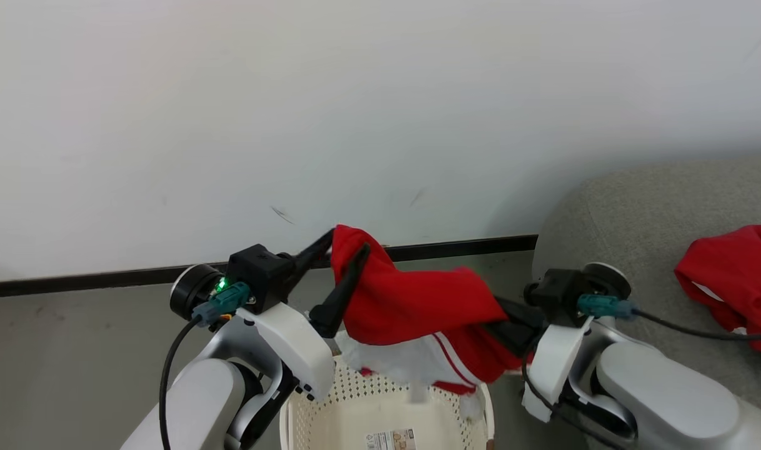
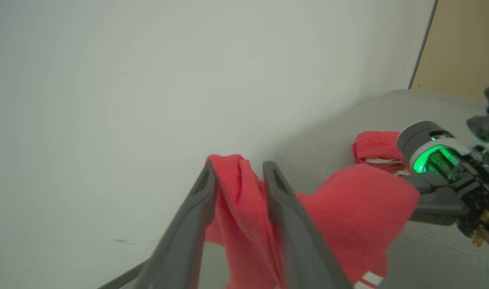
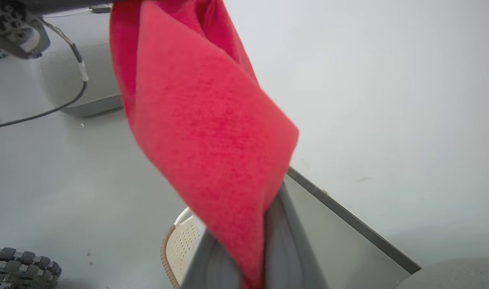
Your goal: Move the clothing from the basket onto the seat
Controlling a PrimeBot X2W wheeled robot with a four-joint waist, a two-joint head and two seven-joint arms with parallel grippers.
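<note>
Above basket [image 1: 312, 406], red jersey [image 1: 412, 306] bunched, w/ white stripes.

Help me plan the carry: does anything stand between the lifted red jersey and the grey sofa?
Nothing visible does. The red fabric jersey hangs above the cream perforated plastic basket; only grey floor separates it from the grey upholstered sofa.

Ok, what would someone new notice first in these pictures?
A red jersey hangs stretched between the two grippers above the cream basket at the bottom of the head view: the right gripper pinches one end, the other end sits between the left gripper's parted fingers. A second red garment lies on the grey sofa at the right.
</note>
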